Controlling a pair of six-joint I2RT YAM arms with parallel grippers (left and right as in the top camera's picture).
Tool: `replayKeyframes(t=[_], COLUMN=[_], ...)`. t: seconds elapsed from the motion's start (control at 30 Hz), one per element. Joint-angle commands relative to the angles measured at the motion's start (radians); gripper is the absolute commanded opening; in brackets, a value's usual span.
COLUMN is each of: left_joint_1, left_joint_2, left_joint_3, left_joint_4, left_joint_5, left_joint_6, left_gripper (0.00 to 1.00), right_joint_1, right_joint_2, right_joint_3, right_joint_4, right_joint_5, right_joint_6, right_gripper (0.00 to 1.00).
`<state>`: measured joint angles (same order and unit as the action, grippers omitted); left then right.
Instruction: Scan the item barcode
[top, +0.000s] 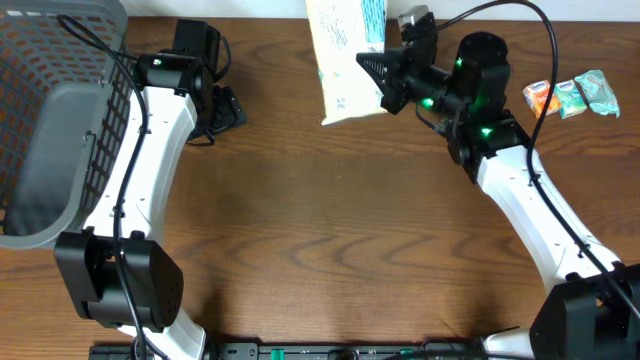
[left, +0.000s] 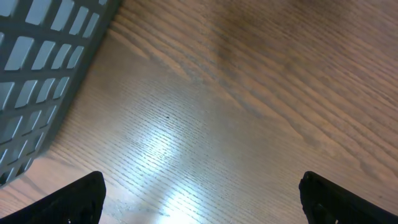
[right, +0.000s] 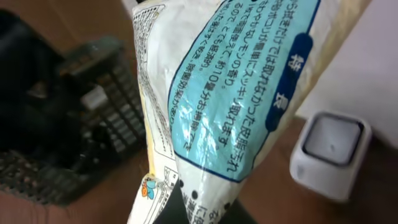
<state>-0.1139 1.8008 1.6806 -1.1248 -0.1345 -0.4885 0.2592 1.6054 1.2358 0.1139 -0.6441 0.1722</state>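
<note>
Left arm (top: 165, 130) here: smooth white shell, chunky black joints, a thin black cable (top: 127, 170) trailing along it. Boxy black housing (top: 115, 280) at its foot. Right arm (top: 530, 205), same white-and-black build, and there are green lights (top: 487, 130) glowing on its dark wrist. Left gripper (left: 202, 196) up close: fingers (left: 78, 199) plain matte black wedges.

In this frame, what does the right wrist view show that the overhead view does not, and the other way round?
Right wrist only: readable Japanese print on the bag, and a white box beside it that overhead leaves unclear. Overhead only: the small packets near the right edge, and the left arm away from the bag. Both: the grey basket and the bag; overhead shows the right gripper clamped on it.
</note>
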Motion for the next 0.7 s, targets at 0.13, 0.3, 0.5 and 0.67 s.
replayKeyframes(t=[0.13,0.3,0.5,0.67], left_joint_1=[0.003,0.003,0.003,0.003], left_joint_2=[-0.005,-0.005,-0.005,-0.005], left_joint_3=[0.003,0.003,0.003,0.003], left_joint_4=[-0.004,-0.004,-0.004,-0.004], left_joint_5=[-0.012,-0.012,-0.012,-0.012], left_joint_6=[0.017,0.017,0.017,0.017], left_gripper=[0.98,0.98,0.98,0.98], right_joint_1=[0.005,0.044,0.150,0.284], right_joint_2=[0.016,0.069,0.257,0.315], right_joint_3=[0.014,0.013,0.013,0.017], right_joint_4=[-0.400,-0.517,-0.628,-0.684], right_joint_5=[0.797,1.339,1.349,1.433], right_joint_6=[-0.203,-0.396,-0.462,-0.409], right_gripper=[0.01,0.01,0.01,0.25])
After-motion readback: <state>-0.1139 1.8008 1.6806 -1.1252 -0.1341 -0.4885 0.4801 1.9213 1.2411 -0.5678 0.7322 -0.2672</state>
